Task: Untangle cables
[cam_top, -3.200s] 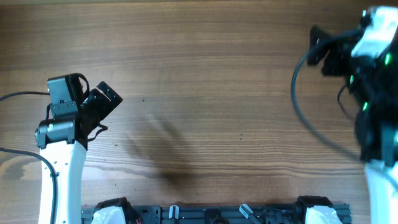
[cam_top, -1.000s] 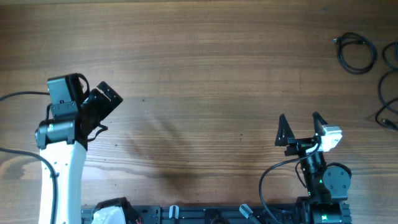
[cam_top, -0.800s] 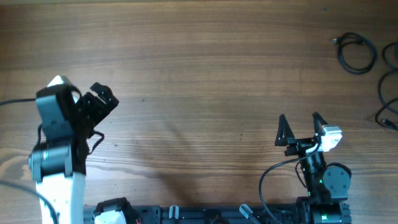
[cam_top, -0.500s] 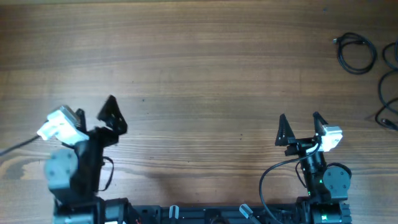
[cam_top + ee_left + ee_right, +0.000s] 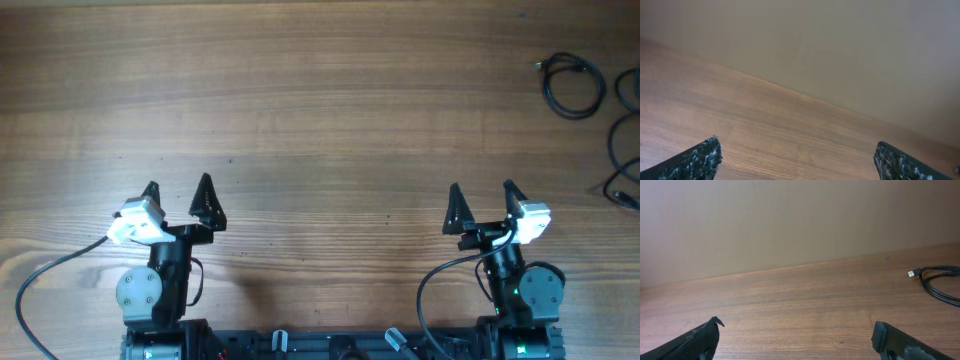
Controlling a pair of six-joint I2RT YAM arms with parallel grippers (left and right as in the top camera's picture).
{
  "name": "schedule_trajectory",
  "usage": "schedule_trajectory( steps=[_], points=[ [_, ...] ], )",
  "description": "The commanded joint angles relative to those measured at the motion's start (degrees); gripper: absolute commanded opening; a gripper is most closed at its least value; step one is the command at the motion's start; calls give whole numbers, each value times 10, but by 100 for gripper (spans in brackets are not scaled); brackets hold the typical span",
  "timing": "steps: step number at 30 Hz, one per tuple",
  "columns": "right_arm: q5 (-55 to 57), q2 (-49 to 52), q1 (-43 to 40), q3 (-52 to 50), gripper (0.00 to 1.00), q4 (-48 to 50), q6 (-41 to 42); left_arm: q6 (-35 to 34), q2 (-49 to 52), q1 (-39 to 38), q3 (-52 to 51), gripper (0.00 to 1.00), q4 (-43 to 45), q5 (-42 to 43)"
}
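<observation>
The cables lie apart at the table's far right in the overhead view: one thin black coil with a small plug end (image 5: 573,84), and a second black cord (image 5: 622,160) running along the right edge, partly cut off. The right wrist view catches the coil (image 5: 939,282) at its right side. My left gripper (image 5: 179,198) is near the front left, open, nothing between its fingers. Near the front right, my right gripper (image 5: 482,202) stands open and empty too, well short of the cables. In the wrist views both the left gripper (image 5: 800,165) and the right gripper (image 5: 797,342) have only bare wood between their fingertips.
The wooden table (image 5: 320,120) stretches across the whole view. A black rail with the arm bases (image 5: 340,343) runs along the front edge. A plain beige wall (image 5: 790,220) stands behind the table's far edge.
My left arm has turned and risen slightly near the front left. The right arm and the cables have stayed put over the last second.
</observation>
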Motion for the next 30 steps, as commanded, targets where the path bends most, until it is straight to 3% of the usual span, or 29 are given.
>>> schedule_trajectory(
  steps=[1,8,19,23,30],
  points=[
    [7,-7,3,-1,100,2,1,77,-39,-15,-12,100,6,10],
    [8,-7,3,-1,100,2,1,89,-89,-19,-51,100,7,9],
    [7,-7,3,-1,100,2,0,89,-88,-19,-84,100,15,9],
    [7,-7,3,-1,100,2,1,89,-89,-19,-84,100,-33,7],
    [7,-7,3,-1,100,2,0,89,-88,-18,-84,100,-31,9]
  ],
)
